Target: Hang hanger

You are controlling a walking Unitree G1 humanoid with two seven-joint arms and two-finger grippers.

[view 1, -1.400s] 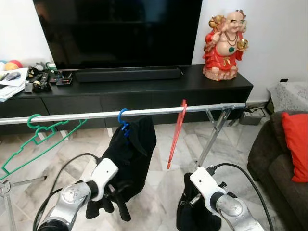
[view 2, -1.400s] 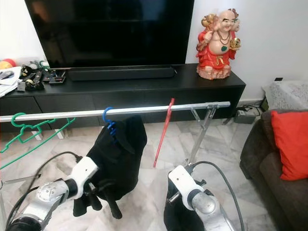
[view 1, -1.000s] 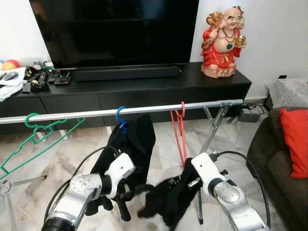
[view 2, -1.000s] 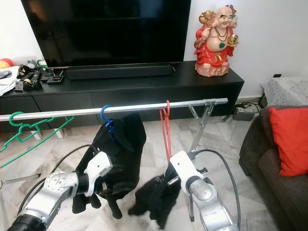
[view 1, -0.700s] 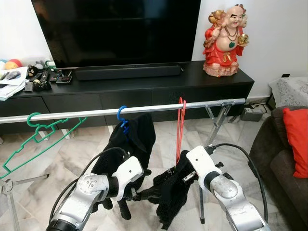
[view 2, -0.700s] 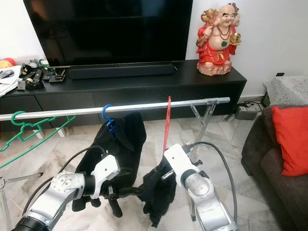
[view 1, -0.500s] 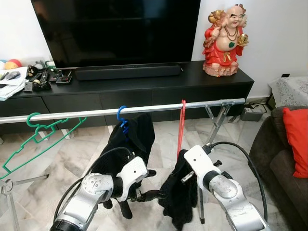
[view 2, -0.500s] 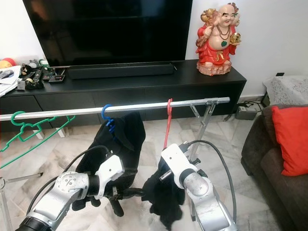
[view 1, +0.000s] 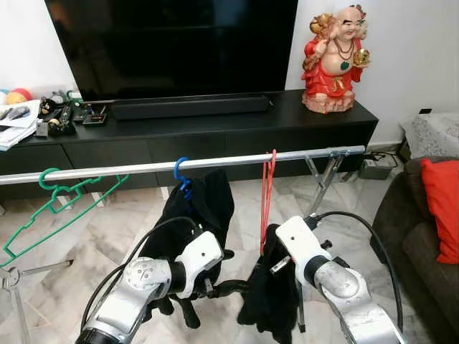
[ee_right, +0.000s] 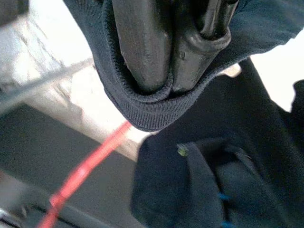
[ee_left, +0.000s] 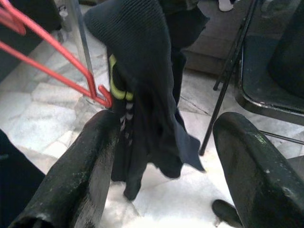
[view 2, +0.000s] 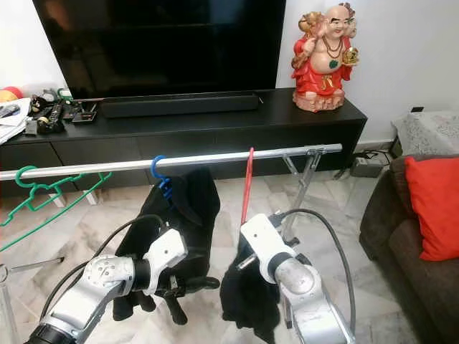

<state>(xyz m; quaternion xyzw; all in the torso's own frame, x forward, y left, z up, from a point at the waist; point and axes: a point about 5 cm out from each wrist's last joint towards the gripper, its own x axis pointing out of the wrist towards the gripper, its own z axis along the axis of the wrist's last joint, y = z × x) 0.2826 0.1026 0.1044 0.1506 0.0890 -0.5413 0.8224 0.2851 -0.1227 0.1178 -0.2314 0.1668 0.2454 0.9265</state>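
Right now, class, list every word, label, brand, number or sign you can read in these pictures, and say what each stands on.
No text can be read in any view.
TV: no brand shows on the dark screen or frame.
Papers and small items on the cabinet: too small and blurred to read.
Statue: no writing shows.
Dark garment: a yellow band, no lettering.

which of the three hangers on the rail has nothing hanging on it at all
The green plastic hanger at the metal rail's left end and the red one; only the blue one carries a dark garment.
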